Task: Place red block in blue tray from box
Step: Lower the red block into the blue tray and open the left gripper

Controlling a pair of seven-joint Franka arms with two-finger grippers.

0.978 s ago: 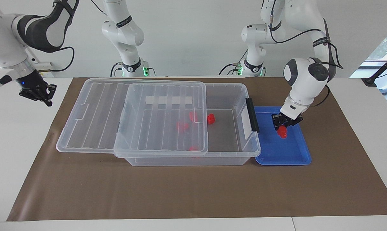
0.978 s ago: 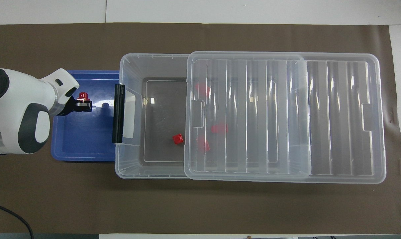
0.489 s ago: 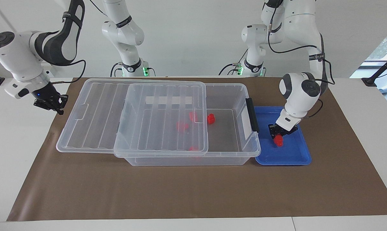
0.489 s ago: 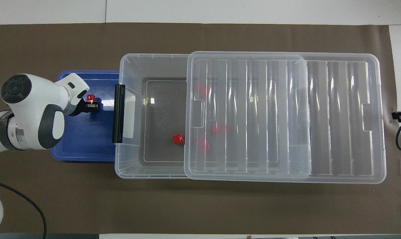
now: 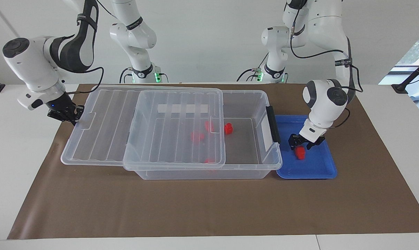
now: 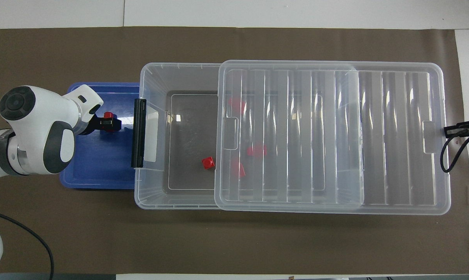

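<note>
A red block [image 5: 300,153] [image 6: 108,115] lies on the floor of the blue tray [image 5: 306,175] [image 6: 98,182]. My left gripper [image 5: 301,146] [image 6: 110,124] hangs low over it, open, with a fingertip to each side. The clear box [image 5: 245,170] [image 6: 187,66] stands beside the tray. Its ribbed lid [image 5: 101,121] [image 6: 374,136] is slid toward the right arm's end. Several red blocks lie in the box, one uncovered [image 5: 228,128] [image 6: 208,163] and the others under the lid. My right gripper [image 5: 70,117] [image 6: 450,130] is shut at the lid's end edge.
The box's black latch [image 5: 273,124] [image 6: 138,132] faces the tray. A brown mat [image 5: 209,208] [image 6: 234,245] covers the table under everything, with bare mat farther from the robots than the box.
The left gripper lowered the red block into the blue tray and opened, letting it go. The right arm swung in from off the mat to the lid's end edge.
</note>
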